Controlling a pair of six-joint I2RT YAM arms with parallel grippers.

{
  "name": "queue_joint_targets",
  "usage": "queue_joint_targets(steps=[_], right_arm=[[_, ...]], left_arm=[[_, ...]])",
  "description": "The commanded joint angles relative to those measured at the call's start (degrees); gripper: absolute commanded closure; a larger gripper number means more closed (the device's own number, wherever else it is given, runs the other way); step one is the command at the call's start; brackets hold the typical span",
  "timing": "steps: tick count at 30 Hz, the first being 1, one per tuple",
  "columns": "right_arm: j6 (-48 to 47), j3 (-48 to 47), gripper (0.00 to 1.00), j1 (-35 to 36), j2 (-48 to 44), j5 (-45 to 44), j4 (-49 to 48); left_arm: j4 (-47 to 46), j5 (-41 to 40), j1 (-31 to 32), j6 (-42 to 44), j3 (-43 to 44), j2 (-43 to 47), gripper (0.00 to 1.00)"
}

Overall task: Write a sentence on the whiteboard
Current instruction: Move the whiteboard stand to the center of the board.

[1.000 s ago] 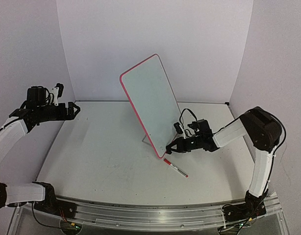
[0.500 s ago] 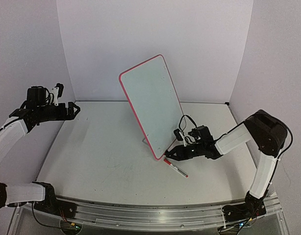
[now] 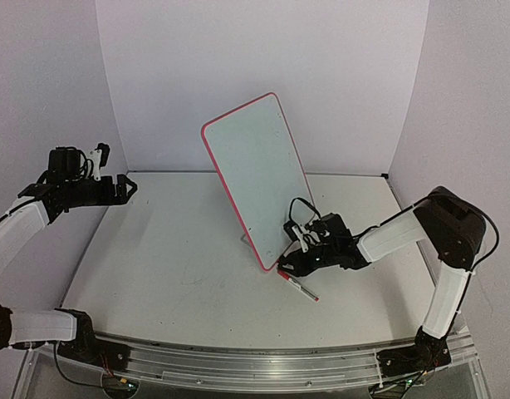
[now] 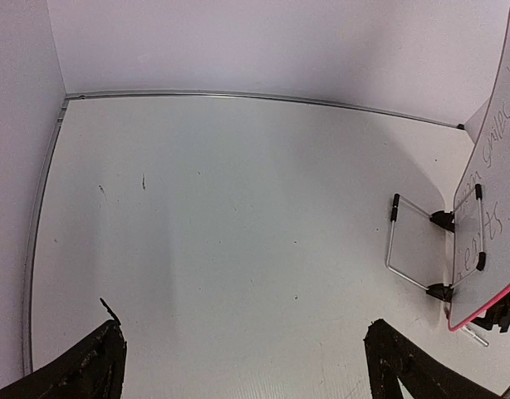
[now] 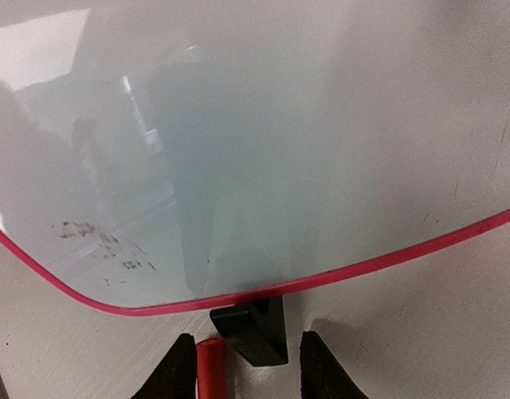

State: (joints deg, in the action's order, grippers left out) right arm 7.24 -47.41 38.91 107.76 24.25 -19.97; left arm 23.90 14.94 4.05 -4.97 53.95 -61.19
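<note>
The whiteboard [image 3: 253, 174], glossy white with a red-pink rim, leans on its wire stand [image 4: 414, 249] mid-table. Thin handwritten strokes of the sentence [image 4: 478, 170] show on its face in the left wrist view, partly readable. My right gripper [image 3: 290, 264] sits low at the board's bottom corner, jaws apart. In the right wrist view the stand's black clip [image 5: 253, 328] lies between my fingertips [image 5: 326, 370], under the red rim [image 5: 346, 270], with the red end of a marker pen [image 5: 209, 366] against the left finger. My left gripper [image 3: 130, 184] hangs wide open and empty at the far left.
The red-and-white marker pen [image 3: 299, 287] lies flat on the table just in front of the board's corner. The walls close the table at the back and on both sides. The table's metal edge strip [image 4: 39, 241] runs along the left.
My right gripper opened and slid left, closer to the board's bottom corner. The board shifted slightly. The left arm and the pen stayed put.
</note>
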Motion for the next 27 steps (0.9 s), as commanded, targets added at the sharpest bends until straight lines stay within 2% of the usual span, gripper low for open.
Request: queue_joint_targets(steps=[1,8,15,23,27], right_arm=[[-3.6,-2.6,0.61,0.8,2.1,-5.8,1.0],[-5.2,-5.0,0.62,2.4,4.6,-8.2,1.8],[-4.7,-5.6,0.79,6.0,6.0,-15.2,1.7],[2.5,-6.2,0.98,12.9,7.2,-28.9,0.8],[8.8,-8.7,1.0,16.5,9.1,-33.9,2.7]], left_arm=[[-1.8,-0.2,-0.2,-0.6,1.0,-0.2,0.0],[-1.7,-0.1,-0.2,-0.6,1.1,-0.2,0.01],[-1.6,-0.3,-0.2,-0.6,1.1,-0.3,0.01],[-1.5,-0.2,-0.2,-0.7,1.2,-0.1,0.0],[-1.4,-0.3,-0.2,-0.8,1.2,0.1,0.01]])
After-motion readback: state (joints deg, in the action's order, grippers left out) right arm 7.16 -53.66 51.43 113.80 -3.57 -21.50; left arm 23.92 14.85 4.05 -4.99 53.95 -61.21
